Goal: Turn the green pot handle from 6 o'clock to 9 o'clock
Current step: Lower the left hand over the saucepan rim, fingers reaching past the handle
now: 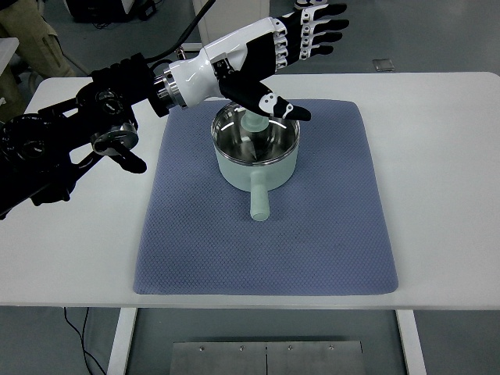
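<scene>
One arm showing only, the left, coming in from the left edge and reaching up across the far side of the pot. Left hand (pixel 293 39), white palm with black fingers, is hanging open: four fingers spread toward the far table edge, thumb (pixel 275 104) pointing out over the pot's far rim, gripping nothing. I can't tell if the thumb is touching the rim or just floating above it. Right arm is not appearing anywhere.

Pale green metal pot with shiny steel inside (pixel 256 150) is sitting on the far half of the blue-grey quilted fabric mat (pixel 266 250), which is lying on the white table (pixel 445 195). Stubby pale green cylindrical handle (pixel 258 198) is sticking straight toward the robot, so 6 o'clock, rotation not begun.

Key relation: handle's long axis is running near-far, its free end pointing at the camera side, while the hand is sitting on the opposite, far side of the pot. So the handle is lying past the bowl from the hand, well apart. Judging from this, the hand is needing to come around or over the pot to the near side before pushing the handle leftward to 9 o'clock. Left is the only hand in view, and 9 o'clock is on its own side.
</scene>
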